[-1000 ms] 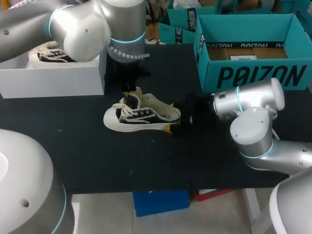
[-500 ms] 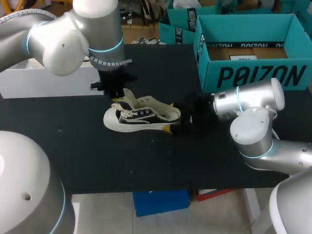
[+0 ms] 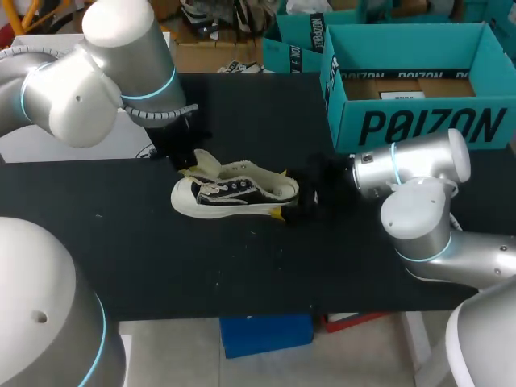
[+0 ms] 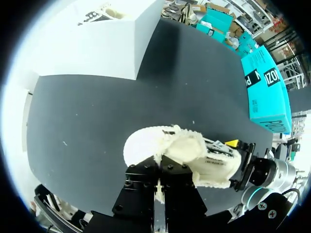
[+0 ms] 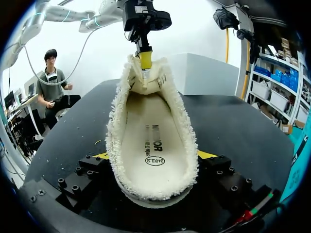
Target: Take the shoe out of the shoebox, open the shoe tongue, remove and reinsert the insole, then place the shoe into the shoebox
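Head view: the shoe (image 3: 234, 193) lies on the black worktop (image 3: 161, 258), well apart from the boxes. Left wrist view: the left tool (image 4: 158, 187) is pinched together on the lifted tongue (image 4: 182, 148). Right wrist view: the right tool (image 5: 153, 162) clamps the shoe's heel from both sides.

The shoe (image 3: 234, 193) is black cloth with frayed, fuzzy cream edges and a smooth pale insole (image 5: 154, 145). The table (image 3: 242, 266) is matt black, the upper-right box (image 3: 351, 109) teal cardboard. Both arms (image 3: 419, 173) have glossy grey shells.
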You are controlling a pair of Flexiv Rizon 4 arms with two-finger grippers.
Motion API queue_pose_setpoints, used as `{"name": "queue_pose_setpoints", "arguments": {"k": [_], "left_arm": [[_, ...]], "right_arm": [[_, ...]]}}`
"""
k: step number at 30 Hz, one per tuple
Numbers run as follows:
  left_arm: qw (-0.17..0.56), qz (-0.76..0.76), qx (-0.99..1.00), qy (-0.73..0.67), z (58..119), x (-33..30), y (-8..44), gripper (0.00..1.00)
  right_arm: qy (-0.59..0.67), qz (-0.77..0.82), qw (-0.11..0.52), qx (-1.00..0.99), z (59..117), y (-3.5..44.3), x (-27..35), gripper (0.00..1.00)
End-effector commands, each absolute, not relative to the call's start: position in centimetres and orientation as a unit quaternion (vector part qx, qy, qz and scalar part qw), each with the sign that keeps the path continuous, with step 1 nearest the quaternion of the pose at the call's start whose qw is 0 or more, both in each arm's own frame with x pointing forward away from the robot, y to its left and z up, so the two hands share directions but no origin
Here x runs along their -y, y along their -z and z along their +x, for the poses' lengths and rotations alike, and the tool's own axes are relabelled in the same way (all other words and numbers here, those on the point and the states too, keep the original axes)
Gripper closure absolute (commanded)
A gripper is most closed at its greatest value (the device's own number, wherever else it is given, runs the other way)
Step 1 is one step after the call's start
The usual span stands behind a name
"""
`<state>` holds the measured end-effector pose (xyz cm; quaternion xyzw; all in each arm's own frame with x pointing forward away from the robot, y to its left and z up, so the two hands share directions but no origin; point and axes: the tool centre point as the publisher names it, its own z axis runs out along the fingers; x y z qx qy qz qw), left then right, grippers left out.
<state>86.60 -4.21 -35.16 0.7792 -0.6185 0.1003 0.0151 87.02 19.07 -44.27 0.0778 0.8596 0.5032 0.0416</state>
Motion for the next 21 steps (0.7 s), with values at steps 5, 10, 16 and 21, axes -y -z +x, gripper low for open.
{"name": "queue_pose_setpoints", "arguments": {"k": [5,10,16,21], "left_arm": [[0.029,0.769,0.628,-0.118,86.9,4.3,34.6,0.15],[0.022,0.732,0.669,-0.122,87.2,5.0,33.1,0.00],[0.052,0.580,0.802,-0.135,87.3,6.1,29.8,0.00],[0.092,0.397,0.903,-0.136,87.4,7.4,27.9,0.00]], "right_arm": [[-0.503,0.079,0.042,-0.860,87.1,44.6,-19.1,1.00],[-0.503,0.079,0.042,-0.860,87.1,44.6,-19.1,1.00],[-0.503,0.079,0.042,-0.860,87.1,44.6,-19.1,1.00],[-0.503,0.079,0.042,-0.860,87.1,44.6,-19.1,1.00]]}}
